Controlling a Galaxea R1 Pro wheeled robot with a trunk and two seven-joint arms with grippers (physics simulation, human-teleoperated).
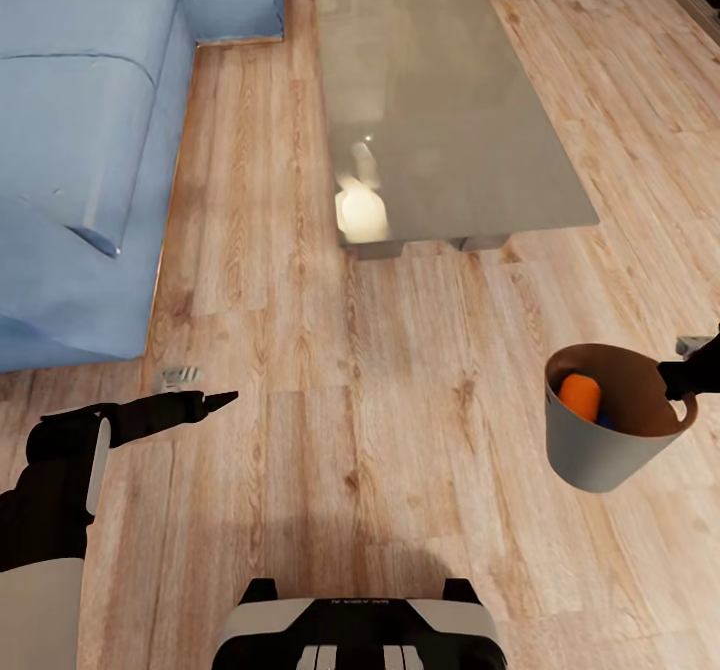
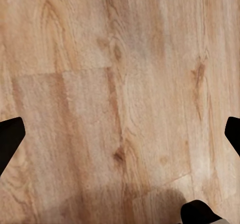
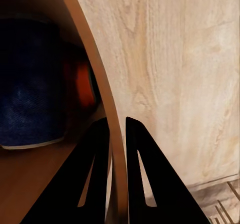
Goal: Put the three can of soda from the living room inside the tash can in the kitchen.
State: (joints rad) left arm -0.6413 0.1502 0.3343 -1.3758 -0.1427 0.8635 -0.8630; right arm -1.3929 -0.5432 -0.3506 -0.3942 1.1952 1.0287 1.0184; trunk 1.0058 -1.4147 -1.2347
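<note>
Nearest to us, the robot's white and black base (image 1: pixel 360 632) is showing at the lower edge of the head view, standing on the light wood floor (image 1: pixel 400 400).

Our left hand (image 1: pixel 205 403) is hanging low over bare floor, pointing inward to the right and down. In the left wrist view its dark fingertips (image 2: pixel 10 139) are sitting well apart at the two sides, so it is spread wide and carrying nothing.

Our right hand (image 3: pixel 116 134) is gripping the tash can (image 1: pixel 605 455) by its rim. In the right wrist view one finger is lying inside the brown wall and the other outside it, with the wall pinched between them. The bucket is hanging tilted, clear of the floor, directly at the hand, with its mouth turned toward us.

Inside it we are seeing an orange can of soda (image 1: pixel 579 396) lying against the brown wall, and a dark blue can of soda (image 3: pixel 30 93) beside it. We cannot tell whether a third can is in there.

Farther off, the glass-topped coffee table (image 1: pixel 440 100) is standing ahead. The light blue sofa (image 1: pixel 80 150) is running along the left.
</note>
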